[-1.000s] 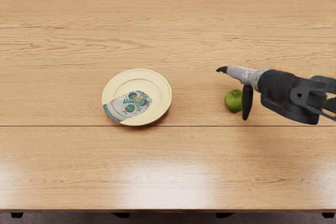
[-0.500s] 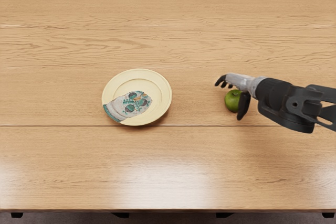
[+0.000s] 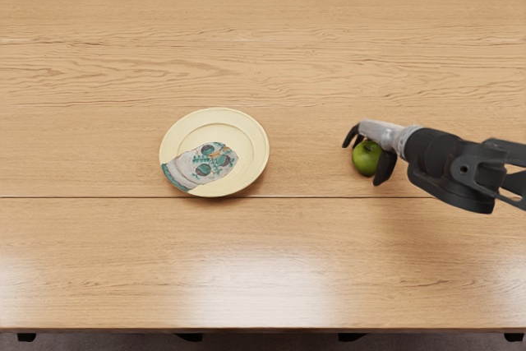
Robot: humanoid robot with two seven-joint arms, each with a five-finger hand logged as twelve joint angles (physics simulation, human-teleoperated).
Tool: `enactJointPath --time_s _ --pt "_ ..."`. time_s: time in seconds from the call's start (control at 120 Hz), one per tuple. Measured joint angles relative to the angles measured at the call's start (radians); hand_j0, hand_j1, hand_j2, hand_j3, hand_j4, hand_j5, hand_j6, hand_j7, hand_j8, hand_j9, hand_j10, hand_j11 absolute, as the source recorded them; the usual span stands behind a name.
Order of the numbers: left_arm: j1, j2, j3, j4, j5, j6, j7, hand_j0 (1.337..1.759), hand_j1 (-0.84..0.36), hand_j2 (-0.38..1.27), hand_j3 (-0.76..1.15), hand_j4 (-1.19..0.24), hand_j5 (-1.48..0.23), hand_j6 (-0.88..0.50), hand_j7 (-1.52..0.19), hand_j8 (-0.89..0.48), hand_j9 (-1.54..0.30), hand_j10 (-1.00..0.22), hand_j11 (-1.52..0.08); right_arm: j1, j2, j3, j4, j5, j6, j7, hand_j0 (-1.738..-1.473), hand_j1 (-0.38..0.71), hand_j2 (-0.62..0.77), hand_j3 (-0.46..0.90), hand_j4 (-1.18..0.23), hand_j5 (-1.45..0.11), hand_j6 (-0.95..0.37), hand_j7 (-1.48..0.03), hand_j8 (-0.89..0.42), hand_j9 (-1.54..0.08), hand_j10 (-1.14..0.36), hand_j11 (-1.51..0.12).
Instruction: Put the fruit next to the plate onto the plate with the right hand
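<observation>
A green apple rests on the wooden table, to the right of a cream plate with a green and grey pattern on its lower left part. My right hand reaches in from the right edge and sits over the apple. Its fingers curl around the far side and the thumb comes down on the near side. The fruit still lies on the table, about a plate's width from the plate's rim. The left arm does not show.
The wooden table stretches across the whole view, its front edge near the bottom. A dark strip runs behind its far edge at the top.
The hand dropped lower and its spread fingers curled in around the apple. The thumb moved from hanging beside the fruit to pressing its near side. The apple has not moved.
</observation>
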Motion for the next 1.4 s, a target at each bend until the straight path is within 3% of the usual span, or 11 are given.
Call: enactJointPath --time_s 0.117,0.2,0.5,0.733,0.875,1.133,1.4 --pt "0.0 0.0 0.0 0.0 0.0 0.0 0.0 1.658 0.35 0.0 0.0 0.0 0.0 0.0 0.0 0.0 0.0 0.0 0.0 -0.009 0.001 0.002 -0.003 -0.003 0.0 0.0 -1.657 0.18 -0.08 0.0 -0.48 -0.56 -0.42 -0.58 -0.42 -0.58 -0.46 -0.58" --pt "0.0 0.0 0.0 0.0 0.0 0.0 0.0 1.658 0.35 0.0 0.0 0.0 0.0 0.0 0.0 0.0 0.0 0.0 0.0 -0.012 0.0 0.003 -0.003 -0.001 0.001 0.0 -1.655 0.22 -0.01 0.0 -0.55 -0.67 -0.39 -0.68 -0.37 -0.69 -0.54 -0.69" --pt "0.0 0.0 0.0 0.0 0.0 0.0 0.0 1.658 0.35 0.0 0.0 0.0 0.0 0.0 0.0 0.0 0.0 0.0 0.0 -0.013 0.002 0.012 -0.014 0.008 0.003 0.0 -1.648 0.21 0.11 0.0 -0.68 -0.89 -0.42 -0.88 -0.35 -0.91 -0.58 -0.9" --pt "0.0 0.0 0.0 0.0 0.0 0.0 0.0 1.658 0.35 0.0 0.0 0.0 0.0 0.0 0.0 0.0 0.0 0.0 0.0 0.004 0.05 0.056 -0.025 0.012 0.007 -0.001 -1.647 0.22 0.12 0.0 -0.67 -0.94 -0.39 -0.92 -0.31 -0.96 -0.56 -0.94" --pt "0.0 0.0 0.0 0.0 0.0 0.0 0.0 1.658 0.35 0.0 0.0 0.0 0.0 0.0 0.0 0.0 0.0 0.0 0.0 0.052 0.11 0.067 -0.023 0.014 0.011 -0.001 -1.648 0.28 0.24 0.0 -0.64 -0.96 -0.35 -0.93 -0.28 -0.96 -0.52 -0.94" --pt "0.001 0.0 0.0 0.0 0.0 0.0 0.0 1.658 0.35 0.0 0.0 0.0 0.0 0.0 0.0 0.0 0.0 0.0 0.0 0.146 0.237 0.087 -0.02 0.016 0.014 -0.001 -1.649 0.29 0.23 0.0 -0.63 -0.98 -0.34 -0.93 -0.27 -0.97 -0.51 -0.95" --pt "0.0 0.0 0.0 0.0 0.0 0.0 0.0 1.658 0.35 0.0 0.0 0.0 0.0 0.0 0.0 0.0 0.0 0.0 0.0 0.168 0.361 0.106 -0.023 0.017 0.013 -0.001 -1.65 0.28 0.22 0.0 -0.62 -0.99 -0.33 -0.94 -0.26 -0.97 -0.5 -0.97"
